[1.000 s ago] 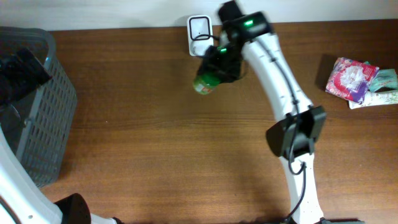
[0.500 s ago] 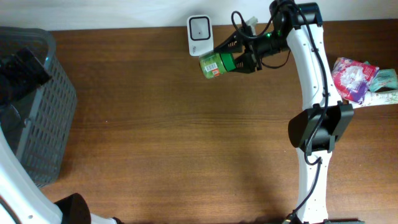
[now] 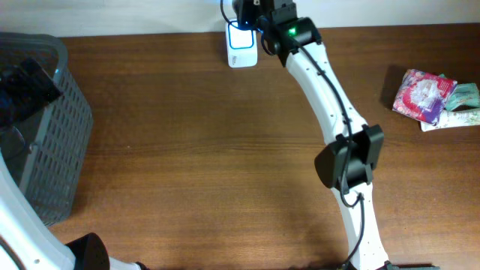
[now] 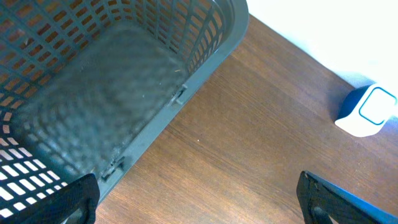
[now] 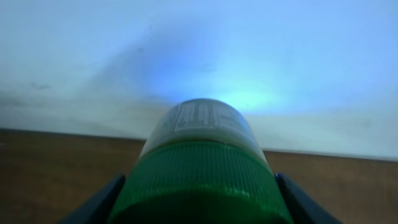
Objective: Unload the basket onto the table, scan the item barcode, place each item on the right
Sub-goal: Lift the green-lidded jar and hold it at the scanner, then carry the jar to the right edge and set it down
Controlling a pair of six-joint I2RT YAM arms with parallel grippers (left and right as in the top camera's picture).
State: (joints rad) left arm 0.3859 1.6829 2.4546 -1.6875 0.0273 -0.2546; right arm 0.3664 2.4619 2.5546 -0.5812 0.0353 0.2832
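Note:
The item is a jar with a ribbed green lid (image 5: 199,180) and a pale label showing a barcode (image 5: 199,117). My right gripper (image 5: 199,202) is shut on it, lid towards the camera, a dark finger (image 5: 93,205) on each side. Overhead, that gripper (image 3: 253,13) hangs at the table's back edge just over the white scanner (image 3: 241,46), which glows blue; the jar itself is hidden under the wrist there. The wall ahead of the jar is lit bluish. My left gripper (image 4: 199,205) is open and empty, beside the grey basket (image 4: 124,81), with the scanner (image 4: 367,112) far off.
A grey slatted basket (image 3: 45,135) fills the table's left end, with my left gripper (image 3: 26,86) above it. Colourful packets (image 3: 429,96) lie at the right edge. The right arm's links (image 3: 330,112) stretch diagonally over the table's middle right.
The right arm has swung the jar from in front of the scanner to directly over it at the back edge. The scanner now glows blue. The left arm has not moved.

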